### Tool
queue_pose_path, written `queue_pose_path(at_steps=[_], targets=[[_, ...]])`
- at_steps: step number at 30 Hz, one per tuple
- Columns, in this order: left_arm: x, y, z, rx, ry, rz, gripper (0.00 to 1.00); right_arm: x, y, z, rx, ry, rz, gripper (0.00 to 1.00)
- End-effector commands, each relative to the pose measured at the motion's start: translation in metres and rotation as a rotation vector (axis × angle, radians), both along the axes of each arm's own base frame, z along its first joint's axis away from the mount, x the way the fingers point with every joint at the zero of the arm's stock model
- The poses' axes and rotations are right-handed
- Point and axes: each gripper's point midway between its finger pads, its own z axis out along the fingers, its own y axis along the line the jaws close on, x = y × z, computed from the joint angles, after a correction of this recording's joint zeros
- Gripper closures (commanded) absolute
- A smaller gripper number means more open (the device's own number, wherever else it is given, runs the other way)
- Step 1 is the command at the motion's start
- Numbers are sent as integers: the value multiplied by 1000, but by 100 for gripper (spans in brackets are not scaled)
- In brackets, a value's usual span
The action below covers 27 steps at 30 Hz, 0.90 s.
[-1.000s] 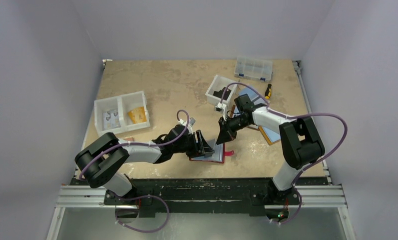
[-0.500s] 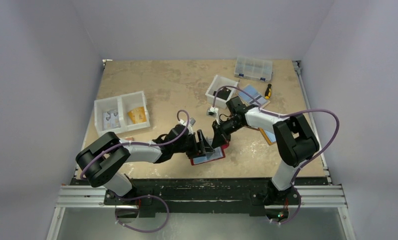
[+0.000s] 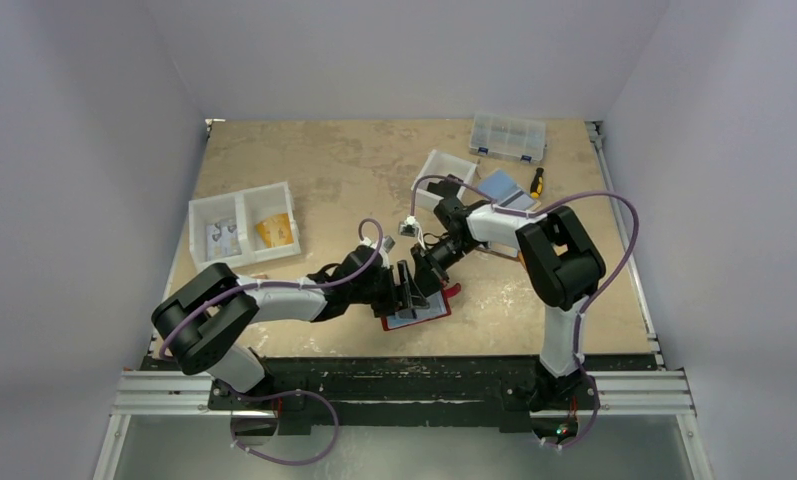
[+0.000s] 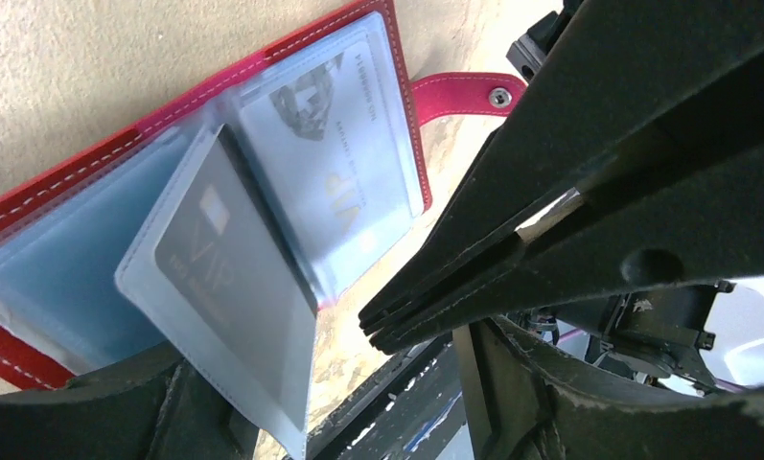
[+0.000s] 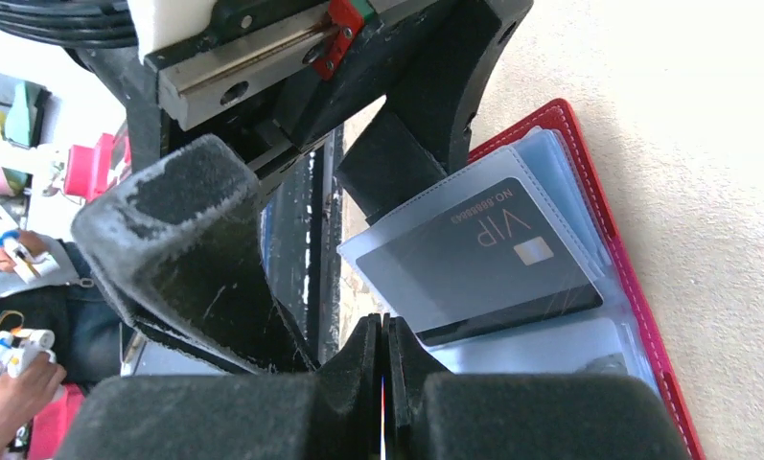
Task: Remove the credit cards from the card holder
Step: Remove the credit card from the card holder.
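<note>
- I see the dark red booklet-style card holder lying open on the tan table, near the front edge, between my two arms.
- Its small red-pink strap tab sticks out from one side.
- A pale grey-white plastic card sits inside a clear sleeve next to the strap.
- A light blue plastic card sits in a sleeve on the other half.
- One clear sleeve page stands up from the holder, and it has a dark card marked VIP in it.
- My left gripper is right over the holder. Its fingers are spread wide, one on each side of the raised page, and they pinch nothing.
- My right gripper has its fingers pressed tight together with nothing between them. Its tip points down just beside the raised page's edge.
- No card is out of the holder yet.
</note>
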Motion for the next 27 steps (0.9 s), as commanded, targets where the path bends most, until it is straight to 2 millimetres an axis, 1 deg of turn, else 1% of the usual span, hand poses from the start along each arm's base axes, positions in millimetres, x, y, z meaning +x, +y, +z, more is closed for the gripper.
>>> queue_pose_path(at_steps=[1,5,7,8,10,12,14,16,17,18,20,21,22,23,24,25,26,27], targets=[[14,7,3,48,-26,58,33,-2,7,11,19,-34,25,95],[16,20,0,85,-25,114,37,14,4,2,-58,-129,-25,95],[17,26,-1,95,-29,133,39,26,1,6,-79,-196,-62,95],[18,28,0,98,-31,143,40,31,-2,9,-81,-220,-75,94],[20,34,0,107,-32,162,46,39,-9,15,-82,-261,-99,94],[21,39,1,109,-33,178,47,46,-17,21,-77,-304,-117,93],[23,42,1,106,-35,187,49,50,-23,32,-53,-342,-122,92],[24,44,1,101,-38,190,55,51,-28,42,-36,-398,-120,92],[24,45,-1,100,-34,190,59,52,-30,47,-28,-430,-121,92],[24,44,-1,93,-32,181,66,53,-32,55,-17,-473,-124,92],[25,43,-4,93,-36,155,85,57,-34,72,7,-579,-132,89],[24,43,-6,97,-37,141,98,59,-36,84,23,-647,-141,87],[24,42,-7,96,-43,129,100,61,-38,96,39,-719,-151,80],[24,41,-6,92,-54,115,100,63,-40,110,60,-798,-163,69],[24,40,-3,83,-71,100,100,62,-40,121,90,-861,-163,49],[24,40,-1,79,-90,83,100,60,-41,126,110,-891,-160,31],[24,39,3,72,-120,61,100,55,-39,126,119,-845,-171,10],[25,38,8,67,-150,39,100,47,-37,120,124,-774,-154,2]])
